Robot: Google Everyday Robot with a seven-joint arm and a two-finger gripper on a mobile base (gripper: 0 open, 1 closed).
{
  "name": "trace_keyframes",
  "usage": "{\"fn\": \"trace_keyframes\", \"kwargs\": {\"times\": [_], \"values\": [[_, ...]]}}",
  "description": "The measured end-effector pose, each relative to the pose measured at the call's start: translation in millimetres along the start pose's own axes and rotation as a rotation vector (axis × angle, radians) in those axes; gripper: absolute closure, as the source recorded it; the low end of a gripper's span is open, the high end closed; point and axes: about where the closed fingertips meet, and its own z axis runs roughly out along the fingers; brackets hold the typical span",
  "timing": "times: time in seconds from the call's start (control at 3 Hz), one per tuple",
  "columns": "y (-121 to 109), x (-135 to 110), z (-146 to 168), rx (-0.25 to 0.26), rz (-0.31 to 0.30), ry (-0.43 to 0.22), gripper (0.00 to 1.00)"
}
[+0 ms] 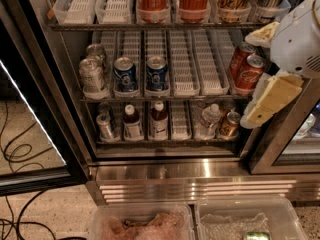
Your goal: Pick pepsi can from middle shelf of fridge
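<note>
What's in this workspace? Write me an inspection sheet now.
Surface: middle shelf, white lane trays, inside the open fridge.
Job's things: two blue pepsi cans, upright, left-centre lanes, untouched.
Clutter: silver cans at left; red Coca-Cola cans at right; bottles on the shelf below.
Grippers: gripper at right edge, near the Coca-Cola cans, apart from the pepsi cans.
Cables: black cables on the floor, left.
Surroundings: clear plastic bins in the foreground.

Close camera looks down into the fridge [190, 173], gripper [268, 86] at right.
</note>
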Motion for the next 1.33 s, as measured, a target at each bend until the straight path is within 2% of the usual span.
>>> {"fn": "trace_keyframes", "kwargs": {"times": [0.33,0.67,1.0,1.33], "values": [[-2,-26,15,-0.013,-0.118,-0.039,0.0],[-2,-29,16,-0.014,-0.133,-0.04,0.0],[1,-29,13,-0.01,-0.116,-0.055,0.0],[25,-37,25,-0.003,-0.032,-0.139,0.0]]}}
